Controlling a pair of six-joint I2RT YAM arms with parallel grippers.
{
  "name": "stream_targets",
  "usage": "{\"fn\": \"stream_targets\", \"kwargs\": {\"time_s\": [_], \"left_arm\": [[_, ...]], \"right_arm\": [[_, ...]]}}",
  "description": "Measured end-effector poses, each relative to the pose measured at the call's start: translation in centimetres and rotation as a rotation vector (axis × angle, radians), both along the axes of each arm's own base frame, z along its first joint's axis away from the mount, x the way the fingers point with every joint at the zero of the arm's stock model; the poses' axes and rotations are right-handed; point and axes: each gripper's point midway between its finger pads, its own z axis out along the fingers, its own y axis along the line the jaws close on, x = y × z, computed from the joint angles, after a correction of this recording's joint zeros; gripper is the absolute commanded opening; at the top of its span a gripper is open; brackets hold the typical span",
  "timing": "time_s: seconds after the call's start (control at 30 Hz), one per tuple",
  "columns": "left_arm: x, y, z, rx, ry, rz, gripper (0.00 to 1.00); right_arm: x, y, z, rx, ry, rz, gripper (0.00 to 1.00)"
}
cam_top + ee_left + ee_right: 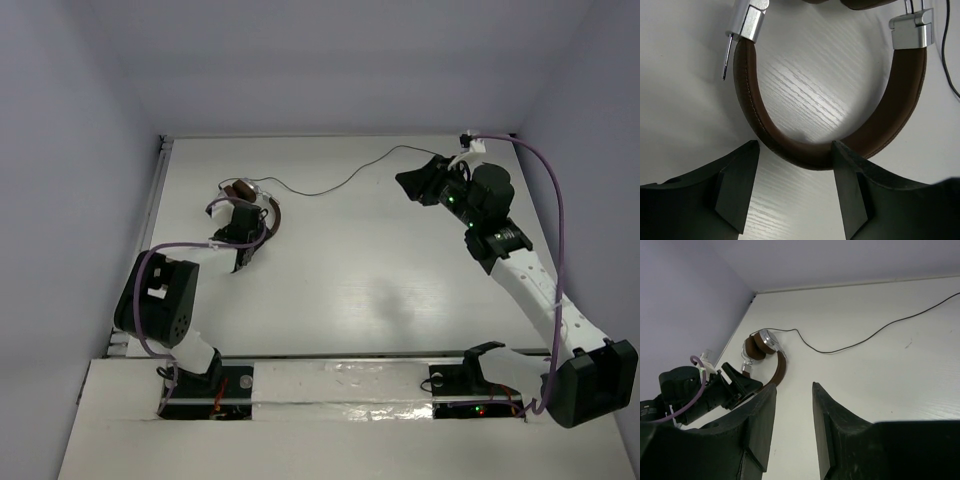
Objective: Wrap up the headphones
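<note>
While the headphones lie at the desk's far left with the left tool spread at their headband, the cord trails unwound toward the right tool, likewise spread and empty, so wrapping seems not yet begun.

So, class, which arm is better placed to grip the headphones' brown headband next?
Left, probably: the left tool straddles the brown arched headband of the silver-cupped headphones; the right tool hangs across the white table, near the thin black cord's far end.
</note>
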Motion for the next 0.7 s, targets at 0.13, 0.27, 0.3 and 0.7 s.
{"fn": "stream_targets", "kwargs": {"time_s": [0.13, 0.27, 0.3, 0.7], "left_arm": [[0.6, -0.1, -0.2, 0.005, -0.001, 0.005, 0.21], [0.8, 0.4, -0.1, 0.028, -0.001, 0.004, 0.00], [1.0, 0.3, 0.1, 0.032, -0.005, -0.013, 0.00], [3.1, -5.7, 0.5, 0.214, 0.150, -0.456, 0.20]], "right_arm": [[0.0, 0.0, -0.1, -0.001, 0.003, 0.002, 0.40], [0.0, 0.0, -0.1, -0.001, 0.003, 0.002, 0.40], [0.0, 0.0, -0.1, -0.001, 0.003, 0.002, 0.40], [1.3, 0.2, -1.8, 0.000, 0.050, -0.017, 0.40]]}}
